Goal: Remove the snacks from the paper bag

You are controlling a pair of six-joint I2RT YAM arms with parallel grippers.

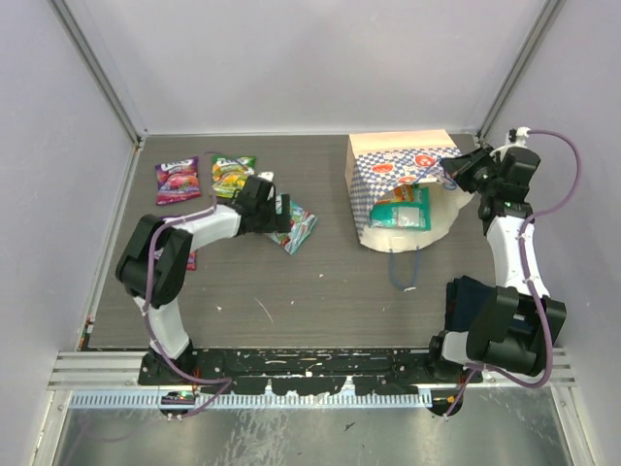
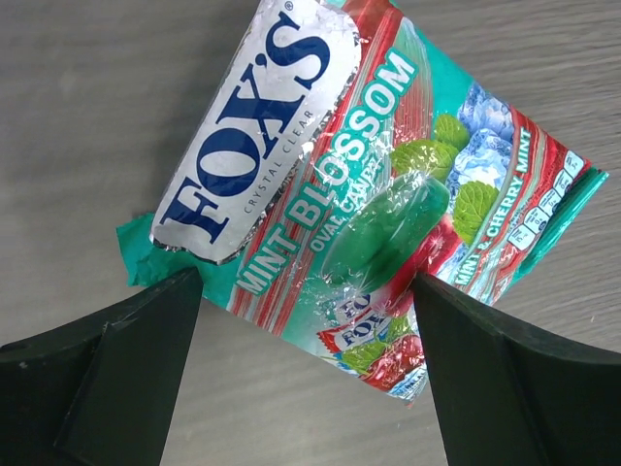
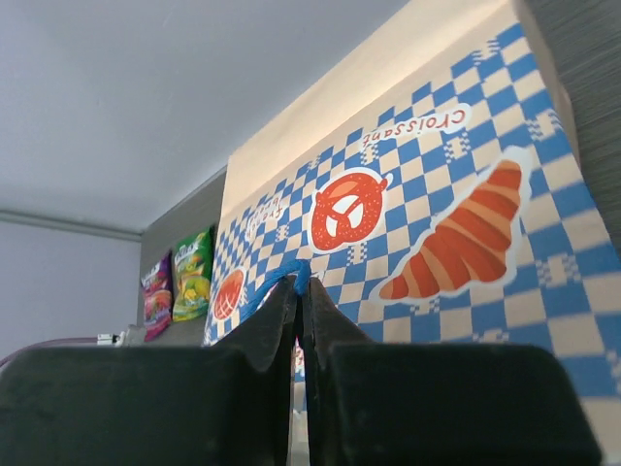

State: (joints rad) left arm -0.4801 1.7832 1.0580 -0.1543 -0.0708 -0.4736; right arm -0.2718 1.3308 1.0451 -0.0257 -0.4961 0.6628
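Note:
The paper bag [image 1: 388,165] lies on its side at the back right, mouth toward the near edge, with a teal snack packet [image 1: 400,212] in the mouth. My right gripper [image 1: 454,170] is shut on its blue cord handle [image 3: 291,280], with the checkered bag side [image 3: 437,194] just ahead. My left gripper [image 1: 281,216] is open and empty over a teal and red mint packet [image 2: 359,184] that lies flat on the table [image 1: 296,231]. A purple packet [image 1: 178,181] and a green packet [image 1: 233,173] lie at the back left; they also show in the right wrist view, purple [image 3: 156,296] and green [image 3: 192,274].
A red packet [image 1: 192,259] peeks out from under the left arm. The bag's second blue handle [image 1: 406,270] trails on the table in front of the bag. A dark blue cloth [image 1: 466,296] lies by the right arm's base. Grey walls enclose the table.

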